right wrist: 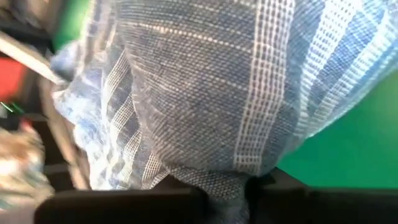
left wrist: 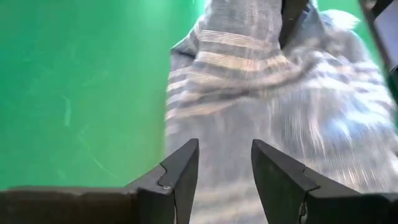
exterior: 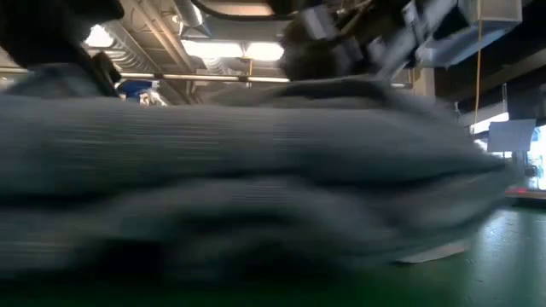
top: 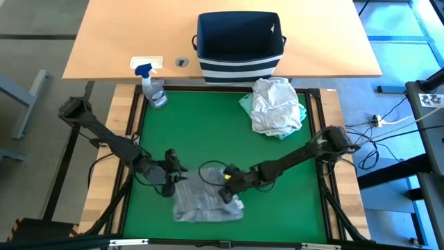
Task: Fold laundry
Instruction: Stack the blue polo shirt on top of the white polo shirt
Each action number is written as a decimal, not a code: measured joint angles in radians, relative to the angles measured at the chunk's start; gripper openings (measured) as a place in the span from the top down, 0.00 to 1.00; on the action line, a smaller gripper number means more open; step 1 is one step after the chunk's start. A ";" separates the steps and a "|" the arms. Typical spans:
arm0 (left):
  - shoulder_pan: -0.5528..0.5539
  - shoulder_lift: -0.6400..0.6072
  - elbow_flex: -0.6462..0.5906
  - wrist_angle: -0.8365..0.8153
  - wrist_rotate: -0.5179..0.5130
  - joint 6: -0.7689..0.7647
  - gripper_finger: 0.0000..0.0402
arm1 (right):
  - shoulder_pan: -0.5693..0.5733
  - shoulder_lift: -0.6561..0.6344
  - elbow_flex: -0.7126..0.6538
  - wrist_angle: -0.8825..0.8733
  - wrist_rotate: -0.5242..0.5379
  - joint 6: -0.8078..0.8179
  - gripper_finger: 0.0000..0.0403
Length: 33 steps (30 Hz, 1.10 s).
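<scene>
- Currently the grey-blue striped shirt (top: 206, 203) lies bunched on the green mat (top: 201, 132) near its front edge, with both arms at it.
- Right gripper (top: 227, 193) sits on the shirt's right upper edge, and the right wrist view shows its fingers pinched together on a fold of the cloth.
- Left gripper (left wrist: 225, 171) stands at the shirt's left edge with its fingers parted, cloth below the gap but nothing clamped.
- Risk, as I judge it: the pinch may have caught several layers, so a lift would drag the whole bundle instead of opening one edge.
- Equally, a thin bite could slip out under the shirt's weight.
- White t-shirt (top: 275, 104) and mint-teal garment (top: 247, 105) wait heaped at the mat's far right, beside the basket (top: 239, 45).
- Low view is filled with blurred cloth, so the contact there is unreadable; collar and buttons cannot be made out.
</scene>
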 joint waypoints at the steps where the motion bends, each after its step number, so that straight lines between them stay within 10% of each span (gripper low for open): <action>1: 0.005 -0.029 0.000 -0.014 0.001 0.000 0.64 | -0.008 -0.028 -0.001 -0.065 -0.020 -0.023 0.91; 18: 0.206 -0.175 0.002 -0.086 0.074 0.027 0.64 | -0.187 -0.525 -0.001 -0.994 -0.124 -0.486 0.91; 33: 0.499 -0.175 0.003 -0.079 0.073 0.051 0.64 | -0.773 -0.659 0.035 -1.336 -0.149 -1.481 0.90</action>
